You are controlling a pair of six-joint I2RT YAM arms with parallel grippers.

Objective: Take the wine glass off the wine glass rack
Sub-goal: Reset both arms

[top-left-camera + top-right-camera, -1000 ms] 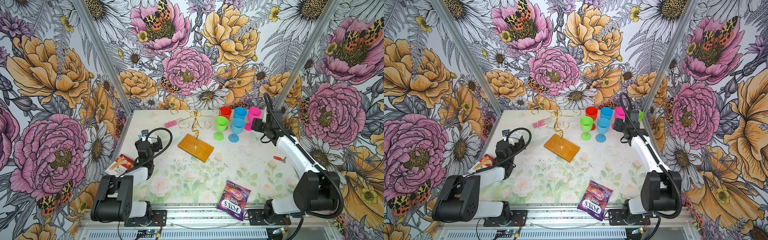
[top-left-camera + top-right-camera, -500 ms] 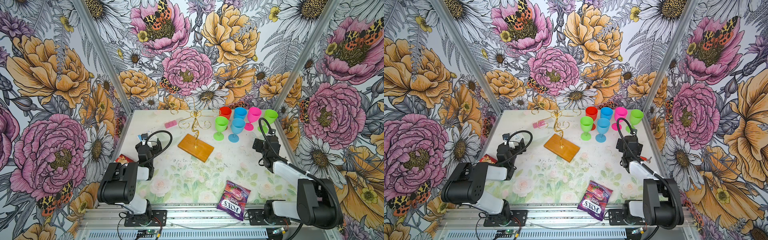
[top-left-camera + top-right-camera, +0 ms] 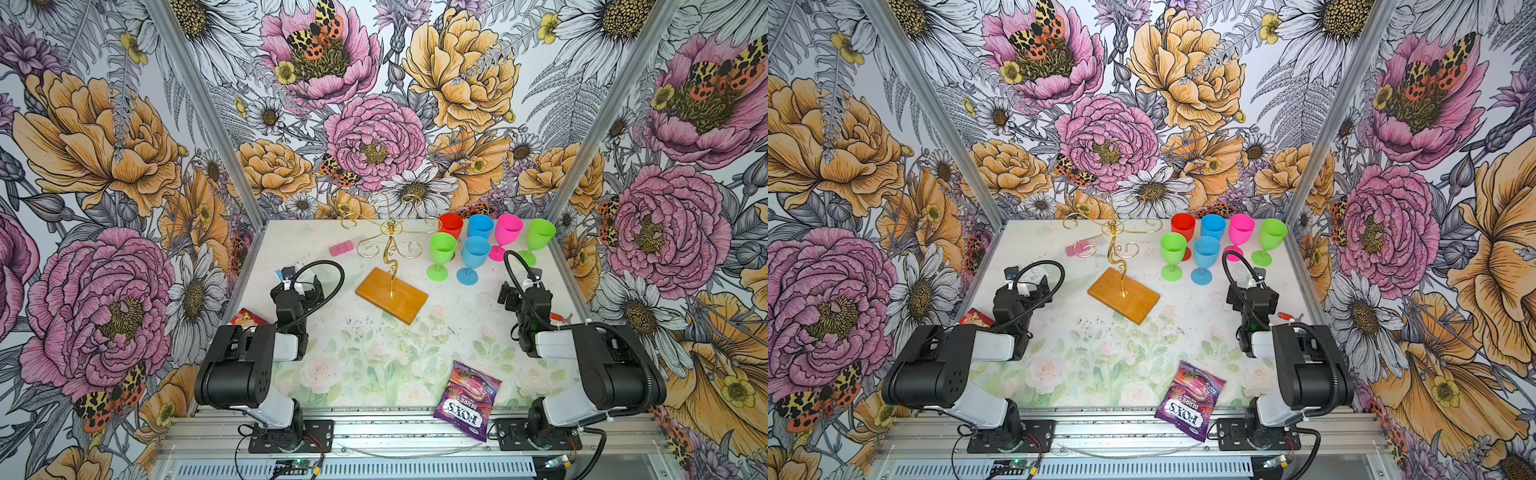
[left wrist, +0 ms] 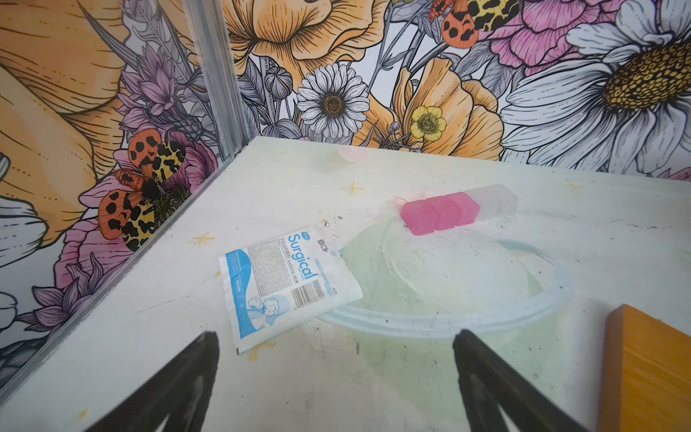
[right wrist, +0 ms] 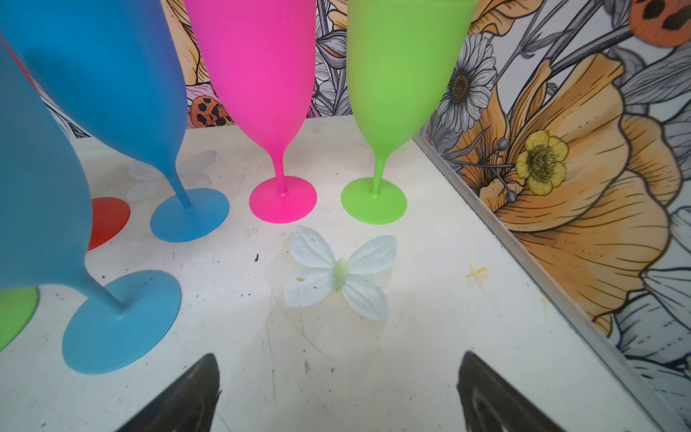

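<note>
The left gripper (image 4: 336,385) is wide apart and holds nothing. Its two black fingers (image 4: 179,385) poke in at the bottom of the left wrist view, over the white table (image 4: 374,374). A packet (image 4: 284,284) lies just past them.

The right gripper (image 5: 336,392) is wide apart too, with nothing between its fingers (image 5: 497,400). It points at the feet of the glasses (image 5: 258,67). I cannot tell if either gripper's tips touch the table.

The gold rack (image 3: 392,297) stands in the middle of both top views (image 3: 1125,297). Six glasses (image 3: 476,249) stand upright on the table to its right (all bright plastic colors), near the back wall.

In both top views the arms hide most of the fingers. In the right wrist view the cups are cut off at the top edge. The red glass (image 5: 110,217) shows only its foot behind a blue one. In the left wrist view only a corner of the rack's wood base (image 4: 650,374) shows, at the lower right. A see-through round thing (image 4: 448,318) beside the packet is hard to make out.
</note>
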